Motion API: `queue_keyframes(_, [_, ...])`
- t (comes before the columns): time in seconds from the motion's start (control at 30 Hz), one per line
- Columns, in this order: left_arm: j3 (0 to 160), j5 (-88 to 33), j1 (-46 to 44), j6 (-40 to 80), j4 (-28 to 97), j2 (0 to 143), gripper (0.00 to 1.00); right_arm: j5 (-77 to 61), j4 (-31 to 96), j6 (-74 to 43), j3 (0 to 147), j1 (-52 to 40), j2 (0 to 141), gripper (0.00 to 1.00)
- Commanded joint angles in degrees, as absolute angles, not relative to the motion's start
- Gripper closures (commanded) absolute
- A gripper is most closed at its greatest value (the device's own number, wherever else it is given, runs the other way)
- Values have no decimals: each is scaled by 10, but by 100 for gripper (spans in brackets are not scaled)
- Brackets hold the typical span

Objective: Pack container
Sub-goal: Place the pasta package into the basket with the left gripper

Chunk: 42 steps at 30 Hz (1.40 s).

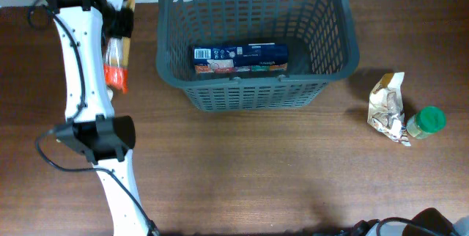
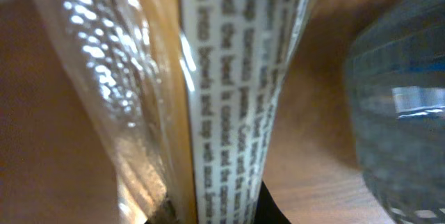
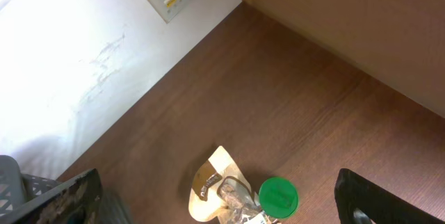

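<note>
Container [image 1: 249, 98] sits far-centre on your table [image 1: 256, 170], a box [image 1: 240, 57] inside | left gripper [image 1: 119, 25] near its left wall, outside, clamped on a long clear packet [image 1: 116, 67] | right gripper [image 3: 215, 197] well apart from it, fingers spread wide.

Dark grey container [image 1: 256, 97], walls a slotted lattice; dark blue box [image 1: 240, 57] with a white barcode panel and small multicoloured pictures; reddish-brown, wood-grained table [image 1: 256, 177]; packet [image 2: 236, 99] of clear glossy film over yellow-orange contents, its white label carrying rows of black print, orange at one end in the overhead view; white left arm [image 1: 80, 60] with black joints; cream crinkled bag [image 1: 387, 105] with brown markings; jar lid [image 1: 429, 121], bright green
</note>
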<state>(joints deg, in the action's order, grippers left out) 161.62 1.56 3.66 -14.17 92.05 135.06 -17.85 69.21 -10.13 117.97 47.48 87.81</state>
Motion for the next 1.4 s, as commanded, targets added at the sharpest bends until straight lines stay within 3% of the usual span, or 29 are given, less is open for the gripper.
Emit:
queue_keyframes(0.0, [1730, 54, -9, -254, 901, 1251, 98, -173, 692, -99, 1182, 477, 879, 1])
queue_keyframes(0.1, [1772, 100, -47, -322, 883, 1224, 98, -173, 692, -99, 1182, 477, 879, 1])
queue_keyframes(0.23, [1797, 102, -138, -517, 862, 1199, 98, -173, 692, -99, 1182, 477, 879, 1])
queue_keyframes(0.43, [1732, -38, -218, -663, 860, 1223, 98, -173, 692, -99, 1182, 477, 879, 1])
queue_keyframes(0.6, [1635, -47, -267, -671, 837, 1265, 98, -173, 692, -99, 1182, 477, 879, 1])
queue_keyframes(0.8, [1525, -45, -279, -609, 831, 1319, 98, -173, 692, -99, 1182, 477, 879, 1])
queue_keyframes(1.13, [1415, -45, -294, -604, 845, 1352, 98, -173, 692, -99, 1182, 477, 879, 1])
queue_keyframes(1.17, [1415, -42, -294, -595, 846, 1352, 95, -173, 692, -99, 1182, 477, 879, 1])
queue_keyframes(1.2, [1416, -29, -294, -577, 846, 1352, 83, -173, 692, -99, 1182, 477, 879, 1])
queue_keyframes(1.3, [1442, 15, -293, -499, 846, 1338, 35, -173, 692, -99, 1182, 477, 879, 1])
queue_keyframes(1.37, [1459, 13, -286, -471, 843, 1316, 28, -173, 692, -99, 1182, 477, 879, 1])
